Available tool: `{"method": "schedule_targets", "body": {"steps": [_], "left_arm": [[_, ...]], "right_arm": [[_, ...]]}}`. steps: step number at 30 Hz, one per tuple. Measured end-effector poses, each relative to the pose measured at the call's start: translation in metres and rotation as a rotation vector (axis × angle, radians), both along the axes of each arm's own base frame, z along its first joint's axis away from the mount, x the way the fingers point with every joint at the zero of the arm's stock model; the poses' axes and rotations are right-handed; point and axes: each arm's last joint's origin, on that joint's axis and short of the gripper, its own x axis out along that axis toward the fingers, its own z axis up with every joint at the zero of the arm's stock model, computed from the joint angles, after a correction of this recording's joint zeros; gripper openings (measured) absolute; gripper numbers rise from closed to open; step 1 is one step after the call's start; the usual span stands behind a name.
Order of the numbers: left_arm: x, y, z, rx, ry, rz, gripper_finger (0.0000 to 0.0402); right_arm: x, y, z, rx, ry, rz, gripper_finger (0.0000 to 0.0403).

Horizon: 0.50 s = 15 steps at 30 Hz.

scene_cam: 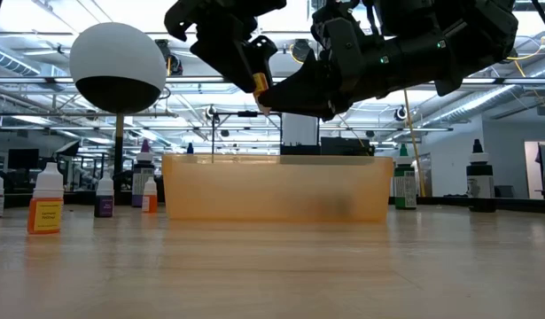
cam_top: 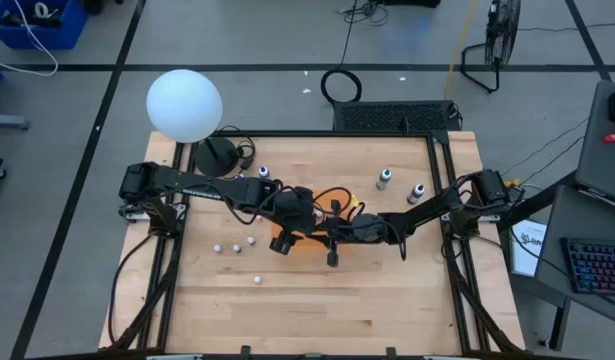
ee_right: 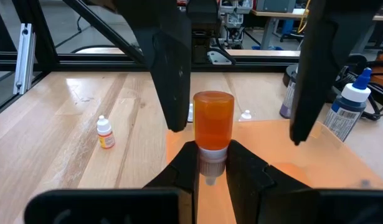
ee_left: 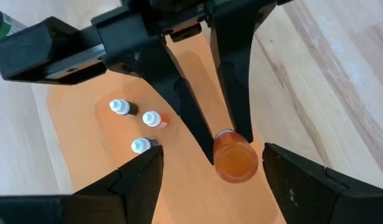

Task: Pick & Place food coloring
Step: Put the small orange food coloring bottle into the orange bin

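Over the orange tray point(ee_left: 73, 118), right hand point(ee_right: 211, 163) pinches an orange bottle point(ee_right: 213, 121) by its cap, offering the body to the gaping left hand point(ee_left: 210, 171).

White globe lamp point(cam_top: 184, 104), wooden table point(cam_top: 317, 310)

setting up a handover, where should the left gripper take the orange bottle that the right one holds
Take the orange bottle by its round body, the only free part: the right gripper is shut on its neck end. Bring the left gripper in from the opposite end, open jaws straddling the body.
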Motion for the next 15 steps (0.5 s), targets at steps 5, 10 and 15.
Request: {"method": "schedule_targets", "body": {"steps": [5,10,15], "left_arm": [[-0.0012,-0.0002,-0.0008,-0.011,0.015,-0.008,0.0273],[-0.0007,-0.0006,-0.0004,-0.047,0.011,-0.025,0.0239],[-0.0002,-0.0014,0.0001,-0.070,0.004,-0.042,0.0175]], "right_arm": [[0.0000,0.0000,0.0000,0.000,0.000,0.000,0.0044],[0.0000,0.0000,0.0000,0.000,0.000,0.000,0.0044],[0.0000,0.0000,0.0001,0.000,-0.001,0.000,0.0044]]}}
